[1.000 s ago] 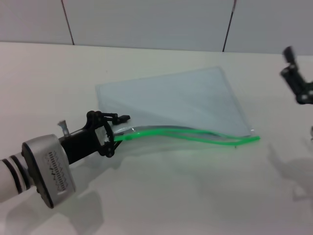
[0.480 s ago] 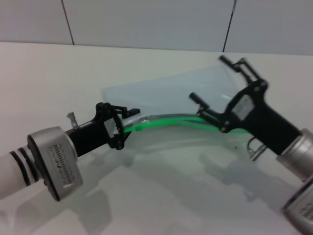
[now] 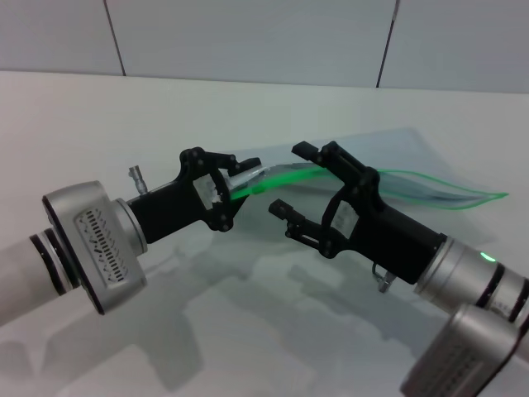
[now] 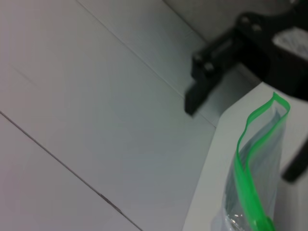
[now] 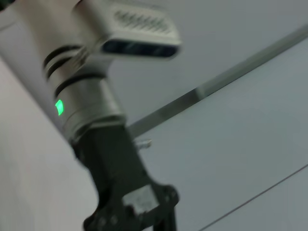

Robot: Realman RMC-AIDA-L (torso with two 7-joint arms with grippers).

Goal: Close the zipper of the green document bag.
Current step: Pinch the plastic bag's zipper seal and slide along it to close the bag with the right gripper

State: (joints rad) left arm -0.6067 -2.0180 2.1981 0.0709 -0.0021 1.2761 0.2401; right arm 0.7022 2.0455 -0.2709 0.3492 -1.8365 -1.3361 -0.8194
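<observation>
Right gripper (image 3: 299, 180), nearest, entering from 4 o'clock: fingers spread wide, empty, just beside the zipper (image 3: 285, 175). Left gripper (image 3: 240, 178), from 8 o'clock: pressed together on the near end of the zipper, lifting it off the white table (image 3: 124, 124). Green document bag (image 3: 413, 165), centre toward 2 o'clock: translucent, mouth gaping, far corner raised.
</observation>
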